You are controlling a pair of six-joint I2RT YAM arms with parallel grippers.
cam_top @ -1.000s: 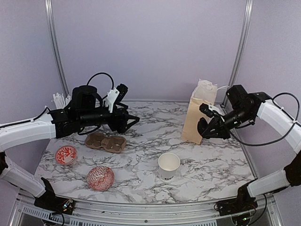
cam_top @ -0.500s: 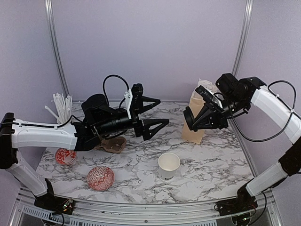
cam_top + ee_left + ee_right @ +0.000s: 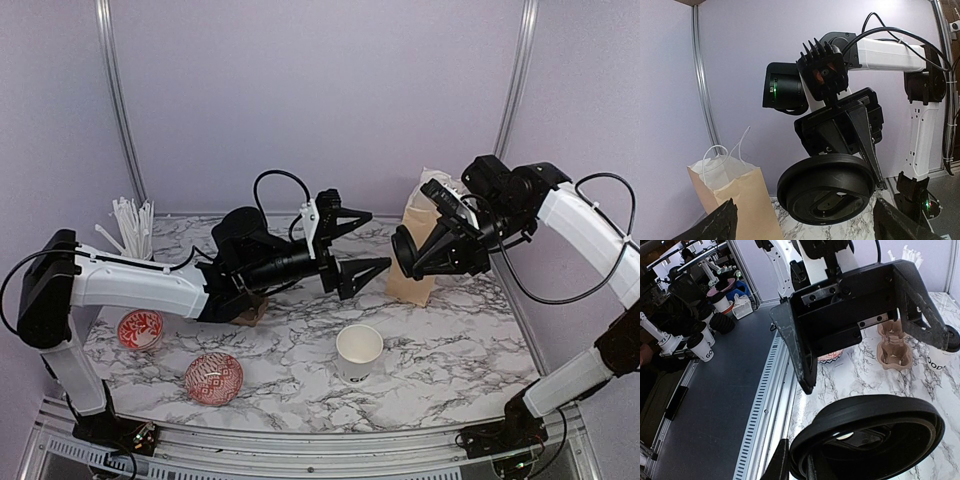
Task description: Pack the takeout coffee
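A round black lid (image 3: 404, 252) hangs edge-on in front of the paper bag, with my right gripper (image 3: 418, 256) shut on its rim. From the left, my left gripper (image 3: 380, 238) reaches toward it, open and empty, its tips just short of the lid. The left wrist view shows the lid (image 3: 826, 187) centred between its own fingertips (image 3: 720, 225). In the right wrist view the lid (image 3: 870, 435) fills the bottom. An open white cup (image 3: 359, 350) stands at front centre. The brown carrier (image 3: 250, 312) is mostly hidden behind the left arm, though it shows in the right wrist view (image 3: 895, 347).
The tan paper bag (image 3: 408, 286) stands upright behind the lid. Two red-and-white bowls (image 3: 140, 328) (image 3: 213, 378) sit at front left. White straws (image 3: 130, 225) stand at back left. A metal rail (image 3: 300, 440) runs along the table's near edge.
My left arm has swung right from above the carrier, stretching toward the right gripper. My right gripper has lifted and moved left with the lid, turning it to face the left gripper.
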